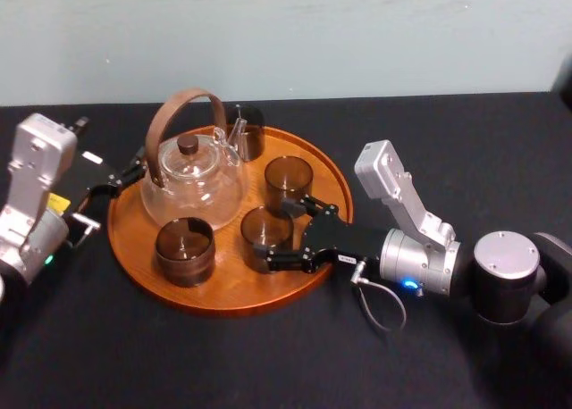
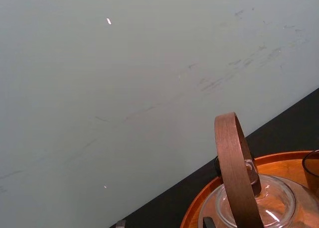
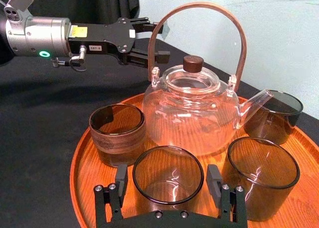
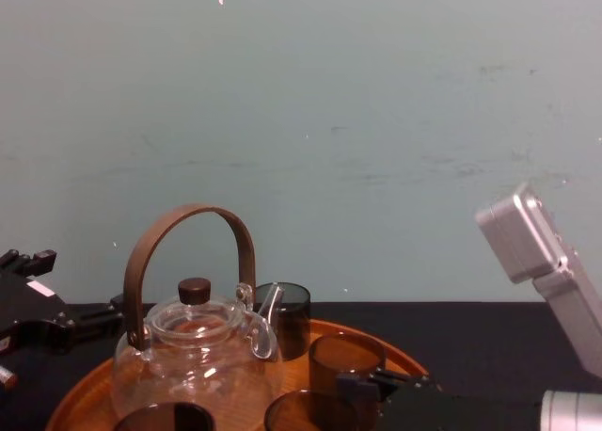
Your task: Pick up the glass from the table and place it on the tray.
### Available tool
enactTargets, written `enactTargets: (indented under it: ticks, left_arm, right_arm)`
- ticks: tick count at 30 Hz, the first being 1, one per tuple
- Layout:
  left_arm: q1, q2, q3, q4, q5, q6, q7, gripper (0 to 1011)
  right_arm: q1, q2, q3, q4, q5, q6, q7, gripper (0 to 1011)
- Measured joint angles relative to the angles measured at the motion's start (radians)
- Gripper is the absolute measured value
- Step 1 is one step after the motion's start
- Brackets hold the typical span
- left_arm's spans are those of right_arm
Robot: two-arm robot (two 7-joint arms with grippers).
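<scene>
On the tray [image 1: 223, 297], front right of the teapot [image 1: 192, 181], the glass [image 1: 265, 227] stands upright with its base on the wood, so it is off the table [image 1: 179, 355]. The right gripper [image 3: 167, 174] straddles it. Its fingers [image 3: 121, 180] are spread a touch wider than the rim, and a thin gap shows on each side. The left gripper [image 3: 158, 40] sits parked at the tray's left edge, fingers apart, holding nothing.

The glass looks light, rigid, smooth-walled and breakable, so probably slippery. Best hold is across the mid-wall with gentle squeeze. A neighbouring glass [image 1: 288, 175] is close, so back out straight.
</scene>
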Motion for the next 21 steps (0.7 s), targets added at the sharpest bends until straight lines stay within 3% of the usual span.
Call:
enactTargets:
  ticks: [11, 21]
  left_arm:
    - [0.0, 0.0, 0.0, 0.0, 0.0, 0.0, 0.0, 1002]
    - [0.0, 0.0, 0.0, 0.0, 0.0, 0.0, 0.0, 1001]
  right_arm:
    - [-0.002, 0.003, 0.002, -0.002, 0.005, 0.001, 0.004, 1002]
    - [-0.05, 0.064, 0.037, -0.059, 0.043, 0.0, 0.019, 1002]
